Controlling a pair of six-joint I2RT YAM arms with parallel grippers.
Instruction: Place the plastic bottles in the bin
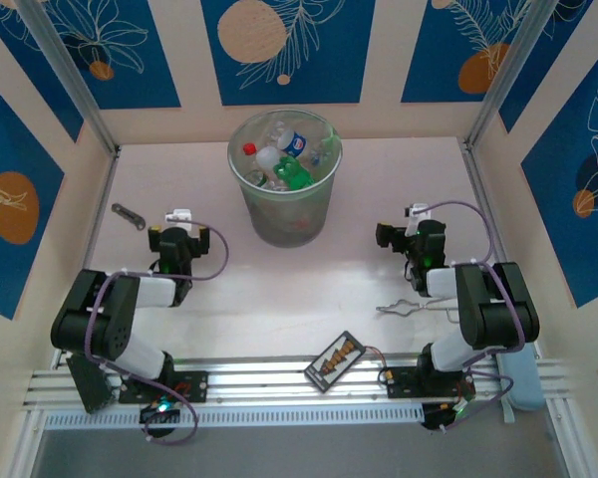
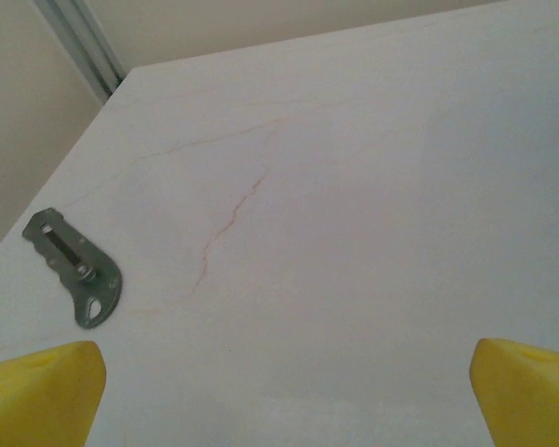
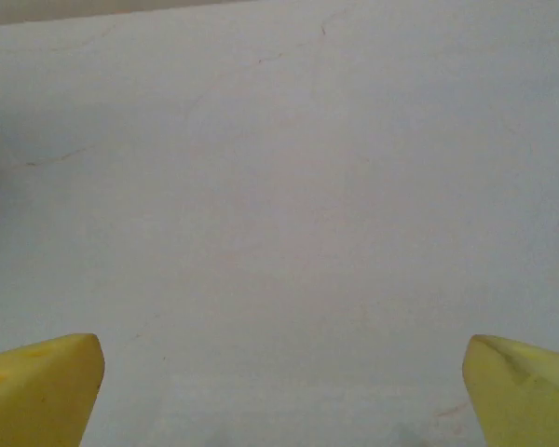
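Well apart from both jaws, bottles (image 1: pixel 297 145) in bin (image 1: pixel 282 221).

Top cam stares down at the whole table (image 1: pixel 279 289) from high behind, both wrist cams sit low and close looking forward between their yellow fingertips (image 2: pixel 37 396), and the metal bracket (image 2: pixel 74 270) beyond the left cam's left-hand finger shows overhead too.

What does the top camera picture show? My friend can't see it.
A round bin with plastic bottles inside stands at the far middle of a pale table. Two robot arms sit at the near edge, left gripper and right gripper holding nothing. A black card lies between their bases.
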